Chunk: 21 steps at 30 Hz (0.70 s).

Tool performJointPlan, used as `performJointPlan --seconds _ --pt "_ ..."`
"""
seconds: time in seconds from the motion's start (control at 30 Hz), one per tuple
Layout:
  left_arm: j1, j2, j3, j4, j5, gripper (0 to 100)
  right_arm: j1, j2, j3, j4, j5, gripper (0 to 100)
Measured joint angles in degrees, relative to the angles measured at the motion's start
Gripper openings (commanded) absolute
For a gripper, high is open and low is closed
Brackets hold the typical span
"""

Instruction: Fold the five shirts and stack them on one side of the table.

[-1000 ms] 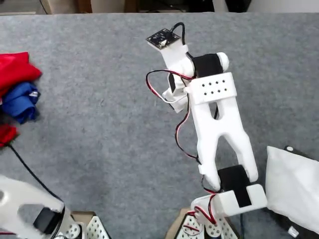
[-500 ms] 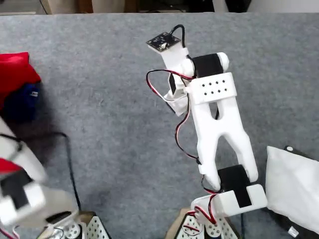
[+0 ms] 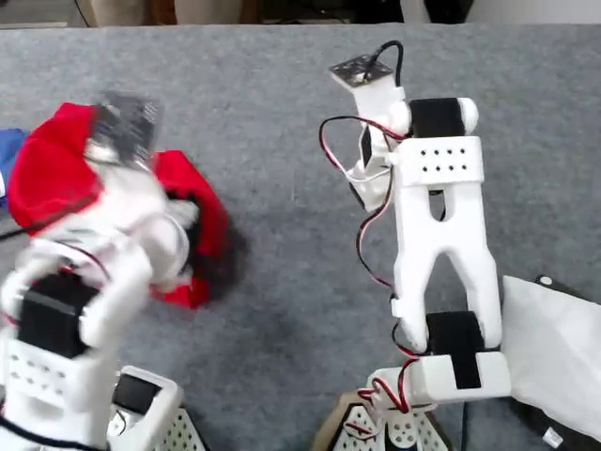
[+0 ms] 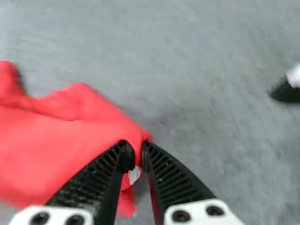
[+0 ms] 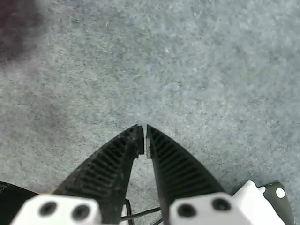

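A red shirt (image 3: 202, 221) lies bunched on the grey table at the left, with more of its cloth behind the left arm. My left gripper (image 4: 136, 157) is shut on an edge of the red shirt (image 4: 56, 140), which trails away from the jaws. A blue shirt (image 3: 9, 141) peeks out at the far left edge. A folded white shirt (image 3: 554, 352) rests at the right edge. My right gripper (image 5: 143, 140) hangs shut over bare grey felt with nothing in it; its arm (image 3: 437, 197) stands right of centre.
The grey felt table (image 3: 272, 85) stretches open across the middle and back. A dark object (image 3: 549, 427) sticks out from under the white shirt near the front right corner. Both arm bases stand at the front edge.
The left arm swung in from the front left corner and has dragged the red shirt rightward toward the middle. The right arm shifted a little to the right.
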Motion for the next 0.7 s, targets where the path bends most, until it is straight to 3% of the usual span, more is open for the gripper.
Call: performJointPlan --seconds 0.13,0.23,0.33,0.5,0.7 --pt "10.3 -6.2 8.3 -2.8 -0.1 2 0.1 0.1 -1.1 0.0 0.0 2.7" --pt "19.3 -7.8 12.6 -2.3 -4.1 3 0.1 0.1 -2.5 0.0 0.0 3.1" --pt "23.8 -8.4 15.0 1.4 -5.6 14 -1.7 0.1 -4.9 0.0 0.0 9.7" --pt "18.5 -9.6 14.7 8.4 -0.8 27 -8.2 2.1 -9.1 0.0 0.0 27.1" --pt "7.9 -15.1 11.3 10.9 2.2 27 -17.8 12.2 -18.5 -0.3 0.0 30.2"
